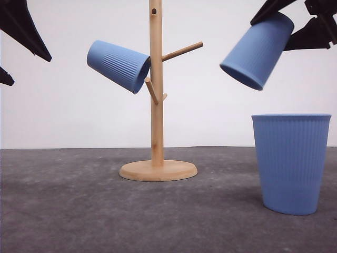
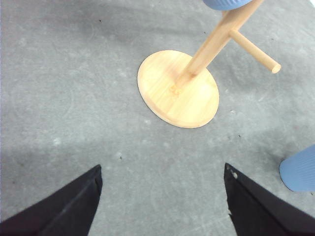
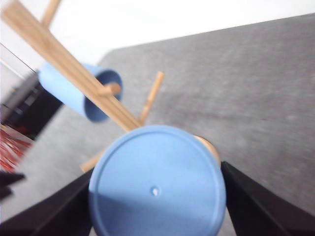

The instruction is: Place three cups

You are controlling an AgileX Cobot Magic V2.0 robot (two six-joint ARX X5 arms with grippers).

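Second cup [image 1: 258,50] held tipped, mouth down, upper right of front view, ready for a peg.

Squeezed between right gripper [image 3: 156,196] fingers. Left gripper [image 2: 162,196] wide open, holding nothing. One cup [image 1: 119,65] hung on stand [image 1: 157,105]; third cup [image 1: 291,162] upright, lower right.

Right gripper [image 1: 295,23] apparently clamps a tilted cup [image 1: 257,50] above the upright cup [image 1: 291,162].

Right gripper [image 1: 295,23] raised high at upper right, fingers [image 3: 256,206] clamped on either side of a tilted cup [image 1: 258,50], its mouth angled down-left. Left gripper [image 2: 162,196] raised at upper left, fingers [image 2: 64,206] spread wide, holding nothing, aimed down at the table [image 2: 74,98].
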